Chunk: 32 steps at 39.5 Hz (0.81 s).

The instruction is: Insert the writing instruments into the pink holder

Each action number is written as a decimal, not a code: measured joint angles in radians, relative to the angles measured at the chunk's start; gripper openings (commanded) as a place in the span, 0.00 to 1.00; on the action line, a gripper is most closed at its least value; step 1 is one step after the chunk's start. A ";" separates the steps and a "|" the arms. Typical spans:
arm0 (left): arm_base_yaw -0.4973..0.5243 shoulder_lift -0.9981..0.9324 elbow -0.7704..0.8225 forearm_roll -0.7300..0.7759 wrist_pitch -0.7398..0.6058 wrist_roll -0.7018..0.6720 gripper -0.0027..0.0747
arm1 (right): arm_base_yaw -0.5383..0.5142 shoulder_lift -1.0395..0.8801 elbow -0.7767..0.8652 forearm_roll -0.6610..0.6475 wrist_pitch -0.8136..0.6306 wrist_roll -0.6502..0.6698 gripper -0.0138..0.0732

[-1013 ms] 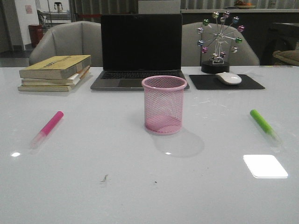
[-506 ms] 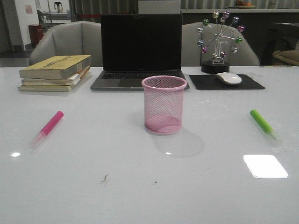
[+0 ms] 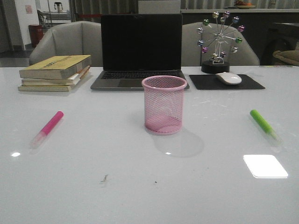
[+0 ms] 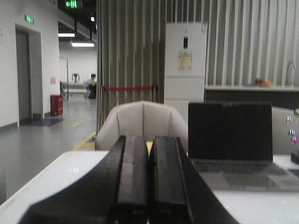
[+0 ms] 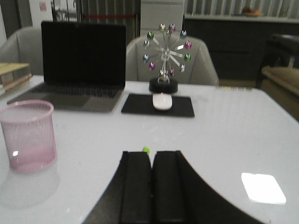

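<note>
Pink holder (image 3: 164, 104) is standing upright at the centre of the white tabletop (image 3: 93, 186), open mouth up, nothing showing inside through the mesh. Taking the holder as the dial's centre in the front view: pink highlighter (image 3: 46, 129) is lying flat at about 9 o'clock, well apart from it, coloured end pointing toward 1 o'clock and clear cap end toward 7. Green highlighter (image 3: 265, 126) is lying flat at about 3 o'clock, equally well apart, coloured end toward 11 o'clock, clear cap toward 5. Neither marker is touching anything but the tabletop.

At 12 o'clock, just behind the holder, an open laptop (image 3: 140, 51) is sitting with its screen dark. Stack of books (image 3: 55, 73) is resting at 10 o'clock. At 2 o'clock a white mouse (image 3: 228, 78) is lying on a black mouse pad (image 3: 226, 82), with a ferris-wheel desk toy (image 3: 219, 41) standing behind it.

Neither arm is showing in the front view. Left gripper (image 4: 149, 161), seen by its own wrist camera, is hanging above the tabletop's edge with jaws together, nothing between them; laptop and a grey chair (image 4: 142, 123) are in sight beyond it. Right gripper (image 5: 151, 175) is likewise showing jaws together and holding nothing; the green highlighter's tip is peeking out just past the fingertips, and the holder is standing off toward 10 o'clock of that gripper in its wrist view.
</note>
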 measured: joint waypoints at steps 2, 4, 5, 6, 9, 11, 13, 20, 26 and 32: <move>0.000 0.000 -0.005 -0.011 -0.010 -0.002 0.15 | 0.000 0.000 0.000 0.000 -0.064 0.000 0.19; 0.000 0.000 -0.018 -0.015 -0.011 -0.002 0.15 | 0.000 0.000 0.000 0.000 -0.138 0.000 0.19; 0.000 0.000 -0.025 -0.016 -0.011 -0.002 0.15 | 0.000 0.000 0.000 0.000 -0.159 0.001 0.19; 0.000 0.000 -0.037 -0.017 -0.011 -0.002 0.15 | 0.000 0.000 -0.003 0.000 -0.177 0.001 0.19; 0.000 0.000 -0.079 -0.019 -0.011 -0.002 0.15 | 0.000 0.000 -0.028 0.000 -0.184 0.002 0.19; 0.000 0.000 -0.109 -0.019 -0.011 -0.002 0.15 | 0.000 0.000 -0.058 0.000 -0.184 0.002 0.19; 0.000 0.000 -0.139 -0.019 -0.014 -0.002 0.15 | 0.000 0.000 -0.099 0.000 -0.186 0.002 0.19; 0.000 0.000 -0.244 -0.019 -0.020 -0.002 0.15 | 0.000 0.000 -0.238 0.000 -0.192 0.004 0.19; 0.000 0.000 -0.352 -0.016 0.025 -0.002 0.15 | 0.000 0.000 -0.351 0.000 -0.152 0.006 0.19; 0.000 0.011 -0.467 0.027 0.132 -0.004 0.15 | 0.000 0.006 -0.463 0.000 -0.026 0.008 0.19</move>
